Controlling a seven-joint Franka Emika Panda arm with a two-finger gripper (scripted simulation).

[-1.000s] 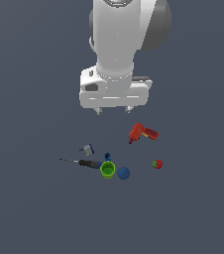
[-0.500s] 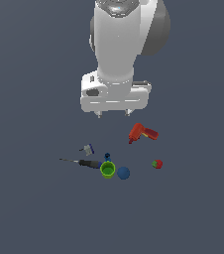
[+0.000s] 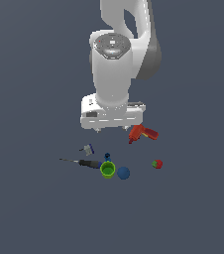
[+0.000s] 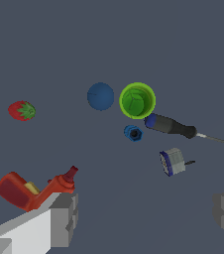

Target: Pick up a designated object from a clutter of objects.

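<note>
blue spool [image 4: 133, 133] beside green cup [image 4: 137, 100]

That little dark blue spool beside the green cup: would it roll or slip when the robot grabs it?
The blue spool probably stands on end, hole up, so it likely won't roll unless tipped. It looks rigid and light. Its narrow waist may help the fingers hold, though the green cup and screwdriver crowd it.

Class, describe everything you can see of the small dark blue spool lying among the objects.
The spool is small, dark blue and matte, like plastic. In the wrist view it shows a faceted flared end with a dark centre hole. It stands apart on the grey floor, close to the green cup and the screwdriver; touching neither, as far as that view shows. The fingers are spread wide, holding nothing.
</note>
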